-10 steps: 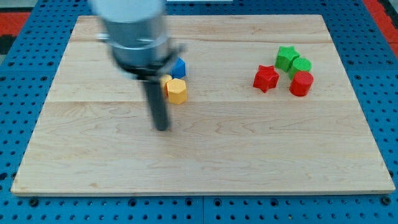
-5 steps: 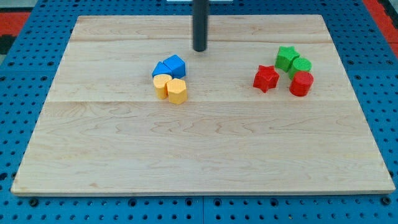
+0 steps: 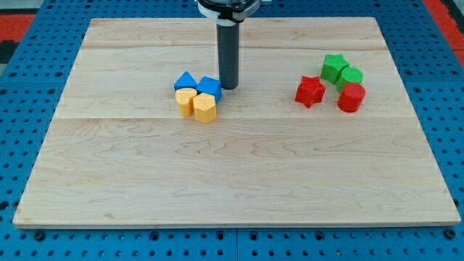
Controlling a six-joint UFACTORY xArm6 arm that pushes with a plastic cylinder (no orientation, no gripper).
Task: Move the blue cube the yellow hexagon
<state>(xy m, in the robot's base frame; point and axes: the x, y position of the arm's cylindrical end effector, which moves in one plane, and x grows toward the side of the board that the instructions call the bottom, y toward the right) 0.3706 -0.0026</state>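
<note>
Our end effector, a bare rod with nothing to grip, sets my tip (image 3: 230,87) against the blue cube (image 3: 209,87), which already touches the yellow hexagon (image 3: 204,108) below-left of it, so only a gentle, short nudge seems advisable.

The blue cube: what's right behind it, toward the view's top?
My tip stands at the blue cube's upper right edge, seemingly touching. Bare board lies beyond. The yellow hexagon hides the cube's lower front.
</note>
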